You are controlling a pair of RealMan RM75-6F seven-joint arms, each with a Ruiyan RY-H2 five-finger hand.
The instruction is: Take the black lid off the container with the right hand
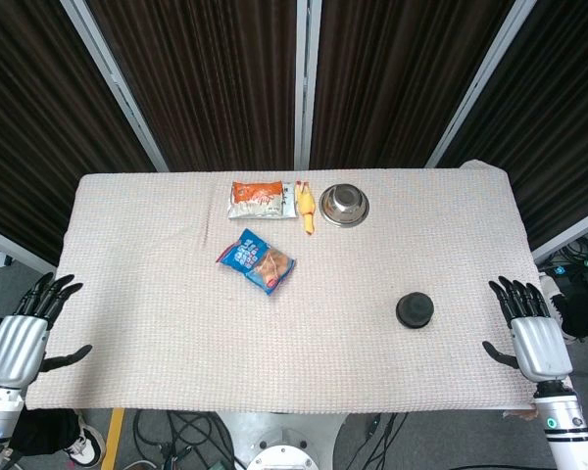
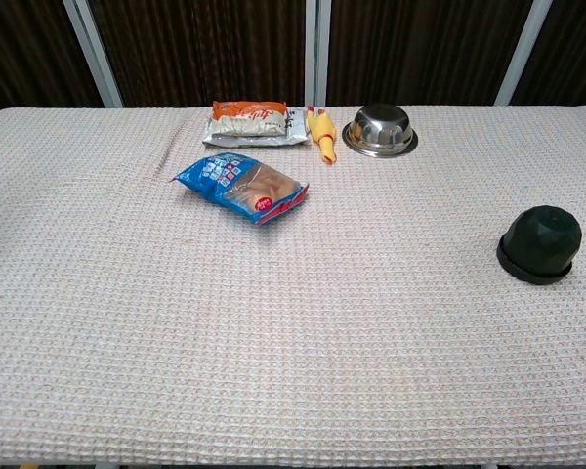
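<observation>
— The black lid (image 1: 414, 309): where is it seen?
— It is seen on the right part of the table (image 1: 157, 294), which is covered by a pale waffle-weave cloth, and it is seated on the container, of which only a low dark rim is visible under the lid in the chest view (image 2: 540, 244). Nothing is touching it.

— How is the right hand (image 1: 532, 328) placed?
— It is held at the table's right edge, well apart from the lid, with fingers spread and nothing grasped.

— And the left hand (image 1: 24, 333)?
— It is held off the left edge, likewise spread and holding nothing.

— What else is laid on the cloth?
— A blue snack bag (image 1: 256, 261) is set near the middle; along the far side an orange snack bag (image 1: 256, 199), a yellow rubber chicken (image 1: 305, 206) and a steel bowl (image 1: 344, 205) are lined up side by side.
</observation>
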